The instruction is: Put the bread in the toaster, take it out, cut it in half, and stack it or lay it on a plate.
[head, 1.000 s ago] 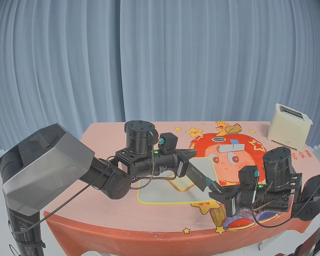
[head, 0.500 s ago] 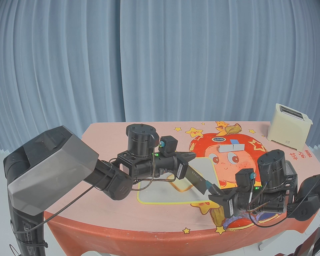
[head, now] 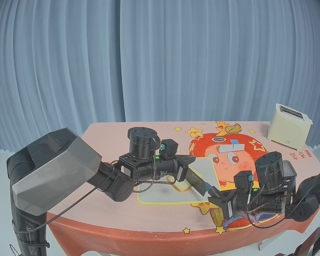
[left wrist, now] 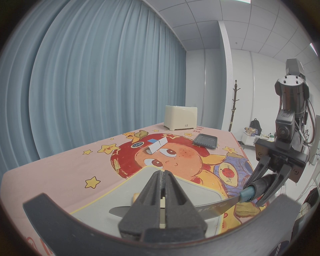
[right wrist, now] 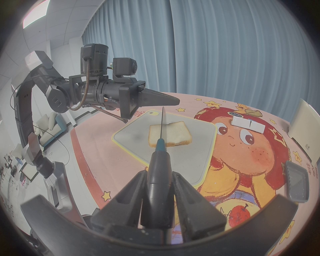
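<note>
Even, bright light falls from ceiling panels (right wrist: 36, 10); shadows on my tabletop (head: 106, 136) are soft. Curtain (head: 166, 60) folds bow at the edges, and my wrist views darken in their corners.

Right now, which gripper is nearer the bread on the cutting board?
Left. The left gripper hangs close above the far side of the bread; the right gripper sits past the near edge of the cutting board, holding the knife out over the bread.

Blue pleated curtain (head: 160, 60), white wall (left wrist: 266, 83), perhaps a coat stand (left wrist: 234, 103)
</note>
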Controlling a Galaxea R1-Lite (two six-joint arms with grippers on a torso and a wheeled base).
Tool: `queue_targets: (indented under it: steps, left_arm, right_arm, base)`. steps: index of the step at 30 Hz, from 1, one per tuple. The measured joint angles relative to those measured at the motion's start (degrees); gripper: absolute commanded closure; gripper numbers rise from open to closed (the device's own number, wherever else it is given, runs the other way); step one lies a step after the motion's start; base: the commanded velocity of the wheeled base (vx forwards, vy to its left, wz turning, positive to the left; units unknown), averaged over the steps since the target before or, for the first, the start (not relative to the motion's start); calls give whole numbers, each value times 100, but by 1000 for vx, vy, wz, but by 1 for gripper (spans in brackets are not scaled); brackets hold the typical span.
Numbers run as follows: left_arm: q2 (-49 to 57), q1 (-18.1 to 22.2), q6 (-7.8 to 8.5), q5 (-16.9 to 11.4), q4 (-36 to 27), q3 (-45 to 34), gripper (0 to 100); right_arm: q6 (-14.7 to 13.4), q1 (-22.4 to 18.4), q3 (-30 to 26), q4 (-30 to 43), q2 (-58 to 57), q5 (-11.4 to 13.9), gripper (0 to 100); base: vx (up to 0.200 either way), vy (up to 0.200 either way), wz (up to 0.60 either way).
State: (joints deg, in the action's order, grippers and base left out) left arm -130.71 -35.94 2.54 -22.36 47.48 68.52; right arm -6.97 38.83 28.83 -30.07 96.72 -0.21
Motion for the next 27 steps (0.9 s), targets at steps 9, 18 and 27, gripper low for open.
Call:
queue_targets:
  steps: [9,18,27]
  left_arm:
    - [-149,0,-24,5,252,-39,100]
    - [-239,9,-27,2,361,-89,100]
    - [-315,-11,-18,5,356,-85,100]
  right_arm:
    - [2,15,-6,2,7,2,100]
    - [-5,26,-11,11,11,2,100]
    - [-5,26,-28,-2,77,-1,100]
  base:
    - [0,0,0]
    - [0,0,0]
    - [0,0,0]
